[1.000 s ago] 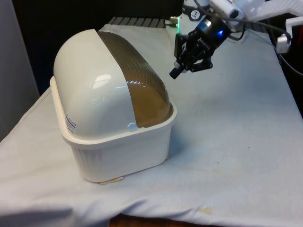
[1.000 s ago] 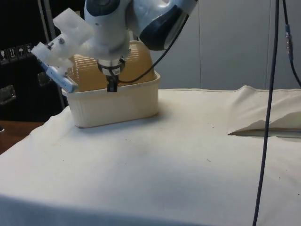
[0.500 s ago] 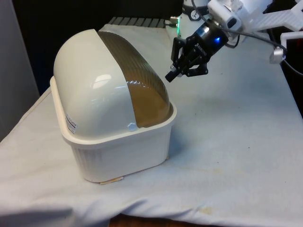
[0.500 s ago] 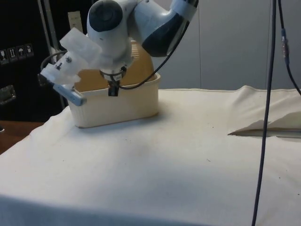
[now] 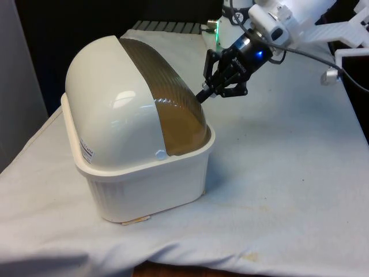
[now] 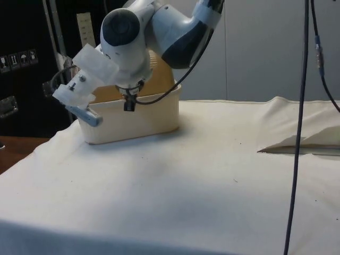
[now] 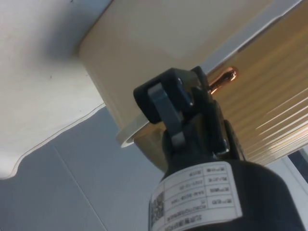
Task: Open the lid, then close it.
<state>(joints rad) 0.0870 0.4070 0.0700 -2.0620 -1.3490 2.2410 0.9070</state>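
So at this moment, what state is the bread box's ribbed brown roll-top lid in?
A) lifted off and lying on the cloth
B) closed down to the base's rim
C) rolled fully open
B: in the front view the brown lid curves all the way down to the rim of the white base, with the gripper by its lower edge.

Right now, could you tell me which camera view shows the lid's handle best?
The wrist view: the amber handle juts from the ribbed lid just past the gripper. In the front view, the gripper reaches the lid's far edge. In the side view, the arm covers it.
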